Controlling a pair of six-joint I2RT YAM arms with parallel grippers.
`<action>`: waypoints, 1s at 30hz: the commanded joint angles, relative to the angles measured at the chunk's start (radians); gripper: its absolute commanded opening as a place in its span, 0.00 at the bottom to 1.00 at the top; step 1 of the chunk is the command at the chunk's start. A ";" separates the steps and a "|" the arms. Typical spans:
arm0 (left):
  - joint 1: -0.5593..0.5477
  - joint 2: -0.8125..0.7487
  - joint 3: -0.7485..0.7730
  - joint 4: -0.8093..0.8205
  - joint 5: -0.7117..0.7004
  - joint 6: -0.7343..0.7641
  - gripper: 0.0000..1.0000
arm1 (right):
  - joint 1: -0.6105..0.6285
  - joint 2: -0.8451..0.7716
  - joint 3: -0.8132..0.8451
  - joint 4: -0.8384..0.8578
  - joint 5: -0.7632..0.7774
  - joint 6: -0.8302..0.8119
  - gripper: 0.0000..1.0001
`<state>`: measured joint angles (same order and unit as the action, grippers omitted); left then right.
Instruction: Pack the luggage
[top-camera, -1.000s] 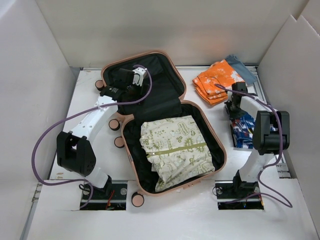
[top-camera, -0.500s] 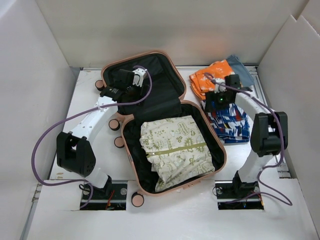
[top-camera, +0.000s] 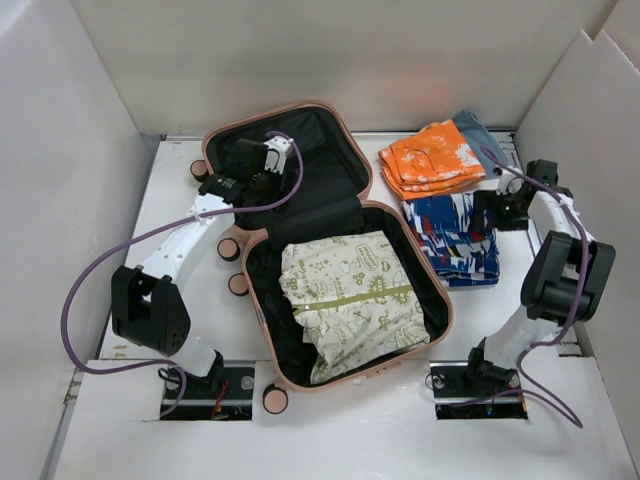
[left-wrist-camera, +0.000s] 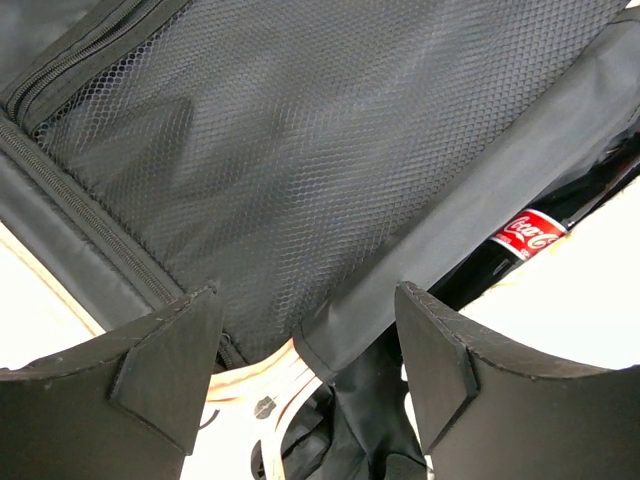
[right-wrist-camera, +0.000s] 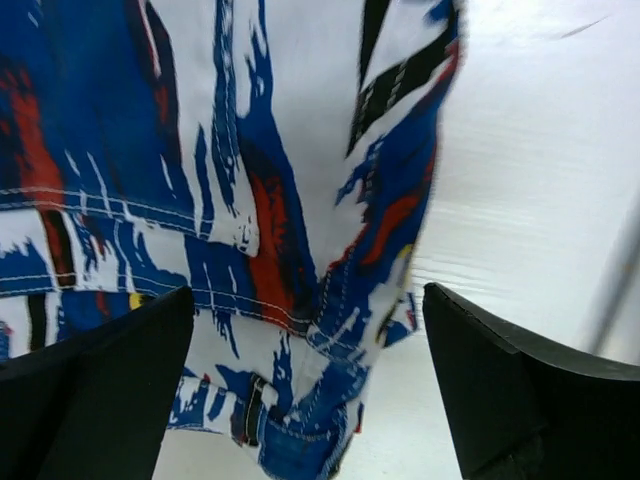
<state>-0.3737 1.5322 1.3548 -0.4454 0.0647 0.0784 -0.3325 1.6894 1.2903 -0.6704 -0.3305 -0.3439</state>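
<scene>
The luggage (top-camera: 445, 330), a pale pink hard-shell suitcase, lies open with a folded green-printed cloth (top-camera: 352, 300) in its near half. My left gripper (top-camera: 262, 165) is inside the raised lid. In its wrist view it (left-wrist-camera: 305, 290) stands open before the mesh pocket (left-wrist-camera: 300, 130), and a black lining flap (left-wrist-camera: 420, 270) runs between the fingers without being pinched. My right gripper (top-camera: 497, 208) is open at the right edge of a blue, white and red garment (top-camera: 452, 238), which lies flat on the table beside the suitcase. In the right wrist view the jaws (right-wrist-camera: 307, 290) straddle the garment's hem (right-wrist-camera: 300, 400) untouched.
A folded orange garment (top-camera: 430, 160) lies behind the blue one, with a grey-blue piece (top-camera: 482, 130) beyond it. A cola bottle (left-wrist-camera: 525, 235) shows under the lining. White walls (top-camera: 60, 200) enclose the table on three sides.
The right gripper carried the blue garment left to the suitcase's side, opened, let it go and drew back to the right. The left arm has stayed put.
</scene>
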 joint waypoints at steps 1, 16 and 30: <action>-0.002 -0.055 -0.011 0.022 -0.019 0.008 0.65 | 0.001 0.056 -0.054 0.049 -0.085 -0.052 1.00; -0.002 -0.073 -0.011 0.013 -0.046 0.026 0.65 | -0.040 0.217 -0.158 0.127 -0.136 -0.015 0.72; -0.002 -0.083 -0.011 0.013 -0.046 0.035 0.65 | -0.073 0.057 -0.155 0.153 -0.300 0.025 0.00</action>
<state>-0.3737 1.4963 1.3506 -0.4458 0.0257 0.1017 -0.4210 1.8229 1.1400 -0.5072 -0.5980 -0.3309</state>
